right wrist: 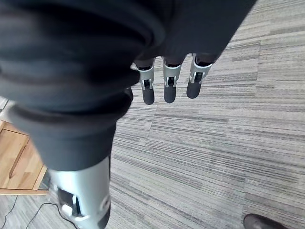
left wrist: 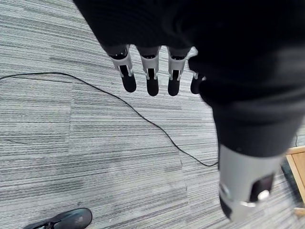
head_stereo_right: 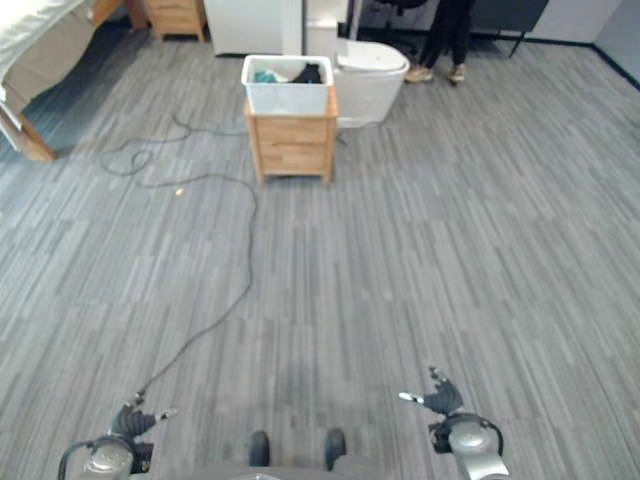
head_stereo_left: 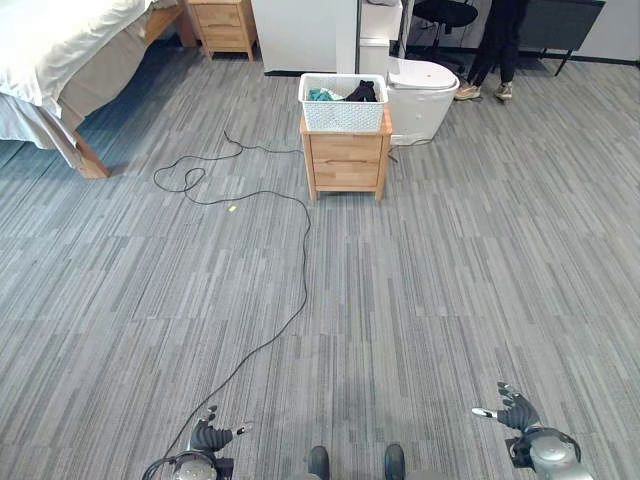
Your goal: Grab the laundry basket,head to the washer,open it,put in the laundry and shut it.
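Both hands hang low with fingers straight and empty, the left hand and right hand over grey striped carpet. Well ahead, the white laundry basket sits on a wooden nightstand, beside a white washer; a bed stands far left.

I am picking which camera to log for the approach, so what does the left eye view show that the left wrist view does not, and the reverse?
Left eye view alone: the white laundry basket with clothes, sitting on a wooden nightstand, the white washer behind it, a bed, a person standing at the back, and the right robot hand, open.

Left wrist view alone: a close look at the left robot hand, its fingers straight and holding nothing.

Both: the grey striped floor.
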`<state>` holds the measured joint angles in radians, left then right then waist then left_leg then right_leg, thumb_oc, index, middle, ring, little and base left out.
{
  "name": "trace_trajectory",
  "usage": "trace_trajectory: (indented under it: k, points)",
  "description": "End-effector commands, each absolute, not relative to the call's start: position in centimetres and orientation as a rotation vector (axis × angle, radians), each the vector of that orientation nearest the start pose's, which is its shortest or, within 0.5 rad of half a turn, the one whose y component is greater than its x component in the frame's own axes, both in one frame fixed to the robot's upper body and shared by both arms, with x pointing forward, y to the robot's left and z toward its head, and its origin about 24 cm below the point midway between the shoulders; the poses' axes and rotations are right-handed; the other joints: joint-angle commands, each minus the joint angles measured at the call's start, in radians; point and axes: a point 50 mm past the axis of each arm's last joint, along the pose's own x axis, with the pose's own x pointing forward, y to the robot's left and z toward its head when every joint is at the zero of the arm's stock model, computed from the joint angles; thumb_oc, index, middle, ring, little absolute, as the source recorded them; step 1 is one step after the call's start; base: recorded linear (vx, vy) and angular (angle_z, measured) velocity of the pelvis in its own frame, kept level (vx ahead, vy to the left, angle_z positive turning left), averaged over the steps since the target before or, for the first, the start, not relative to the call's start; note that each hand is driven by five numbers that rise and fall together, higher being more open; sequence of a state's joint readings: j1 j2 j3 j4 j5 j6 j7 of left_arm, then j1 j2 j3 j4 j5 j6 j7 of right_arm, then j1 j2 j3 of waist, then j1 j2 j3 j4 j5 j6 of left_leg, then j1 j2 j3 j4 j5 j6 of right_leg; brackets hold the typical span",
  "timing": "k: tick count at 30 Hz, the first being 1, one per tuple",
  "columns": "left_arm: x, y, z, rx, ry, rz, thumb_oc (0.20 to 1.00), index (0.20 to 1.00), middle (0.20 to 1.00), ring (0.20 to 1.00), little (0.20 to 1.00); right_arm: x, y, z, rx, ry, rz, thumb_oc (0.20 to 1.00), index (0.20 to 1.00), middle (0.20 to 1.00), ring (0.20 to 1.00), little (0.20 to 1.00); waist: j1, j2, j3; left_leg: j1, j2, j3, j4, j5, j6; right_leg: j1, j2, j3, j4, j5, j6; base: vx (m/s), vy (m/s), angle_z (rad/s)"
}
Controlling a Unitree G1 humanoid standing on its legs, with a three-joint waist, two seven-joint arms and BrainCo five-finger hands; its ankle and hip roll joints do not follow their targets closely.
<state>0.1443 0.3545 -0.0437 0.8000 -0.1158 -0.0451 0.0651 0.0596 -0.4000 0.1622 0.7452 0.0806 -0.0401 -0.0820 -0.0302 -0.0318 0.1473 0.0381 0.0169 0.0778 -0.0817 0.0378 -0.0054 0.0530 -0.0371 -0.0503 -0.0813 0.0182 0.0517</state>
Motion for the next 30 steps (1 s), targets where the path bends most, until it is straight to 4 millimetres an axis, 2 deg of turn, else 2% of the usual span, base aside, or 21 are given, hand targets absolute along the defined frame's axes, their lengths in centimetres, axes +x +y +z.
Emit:
trace_trajectory:
  k: [1,15,19,22,25,27,28,29,30]
  points:
    - [13.3,28.4,-11.0,0.253,0.827,0.28,1.0,1.0,1.0,1.0,1.0,17.6,-26.7,-9.2,-0.35,0.705,-0.147,1.0,1.0,1.0,1.0,1.0,-0.011,-0.015,-0.018,0.012,-0.025,0.03,0.011,-0.073,-0.001,-0.041,-0.007,-0.005,0.08,-0.091,0.062,0.0,0.0,0.0]
    - [14.7,28.4,-10.2,0.227,0.766,0.315,1.0,1.0,1.0,1.0,1.0,17.7,-26.3,-9.4,-0.292,0.707,-0.196,1.0,1.0,1.0,1.0,1.0,0.004,-0.047,0.012,-0.056,-0.038,0.026,0.102,-0.117,0.015,-0.076,-0.032,-0.022,0.132,-0.1,0.075,0.03,0.048,0.02]
    - [15.3,28.6,-9.8,0.24,0.742,0.321,1.0,1.0,1.0,1.0,1.0,18.1,-25.8,-9.5,-0.291,0.704,-0.19,1.0,1.0,1.0,1.0,1.0,0.011,-0.058,0.03,-0.088,-0.047,0.028,0.145,-0.143,0.032,-0.11,-0.045,-0.013,0.184,-0.102,0.09,0.03,0.111,0.0]
    - [16.1,29.1,-9.0,0.253,0.708,0.331,1.0,1.0,1.0,1.0,1.0,19.2,-24.8,-9.2,-0.286,0.676,-0.159,1.0,1.0,1.0,1.0,1.0,0.013,-0.06,0.069,-0.096,-0.059,0.029,0.188,-0.177,0.061,-0.191,-0.056,0.01,0.357,-0.094,0.11,0.06,0.146,-0.21]
    - [16.4,29.2,-8.7,0.255,0.689,0.336,1.0,1.0,1.0,1.0,1.0,19.6,-24.3,-9.0,-0.287,0.659,-0.143,1.0,1.0,1.0,1.0,1.0,0.016,-0.056,0.085,-0.07,-0.063,0.039,0.195,-0.201,0.068,-0.243,-0.065,-0.018,0.441,-0.079,0.113,0.12,0.095,-0.2]
    - [16.6,29.0,-8.7,0.245,0.685,0.335,1.0,1.0,1.0,1.0,1.0,19.9,-24.3,-8.8,-0.298,0.651,-0.136,1.0,1.0,1.0,1.0,1.0,0.014,-0.054,0.095,-0.045,-0.066,0.044,0.186,-0.213,0.068,-0.272,-0.069,-0.045,0.417,-0.065,0.106,0.19,0.028,-0.13]
    - [16.9,28.6,-8.7,0.238,0.675,0.325,1.0,1.0,1.0,1.0,1.0,20.2,-24.3,-8.6,-0.311,0.642,-0.131,1.0,1.0,1.0,1.0,1.0,0.008,-0.054,0.099,-0.023,-0.076,0.04,0.175,-0.223,0.067,-0.3,-0.065,-0.064,0.351,-0.049,0.102,0.18,0.007,-0.1]
    - [16.9,28.6,-8.7,0.238,0.675,0.325,1.0,1.0,1.0,1.0,1.0,20.2,-24.3,-8.6,-0.312,0.642,-0.131,1.0,1.0,1.0,1.0,1.0,0.007,-0.052,0.101,-0.021,-0.074,0.038,0.175,-0.224,0.066,-0.297,-0.064,-0.066,0.349,-0.049,0.102,0.28,-0.019,0.05]
    - [17.1,28.3,-8.9,0.231,0.681,0.32,1.0,1.0,1.0,1.0,1.0,20.4,-24.4,-8.5,-0.321,0.637,-0.13,1.0,1.0,1.0,1.0,1.0,-0.006,-0.052,0.108,0.005,-0.083,0.025,0.164,-0.237,0.063,-0.335,-0.052,-0.075,0.274,-0.025,0.106,0.34,-0.071,0.11]
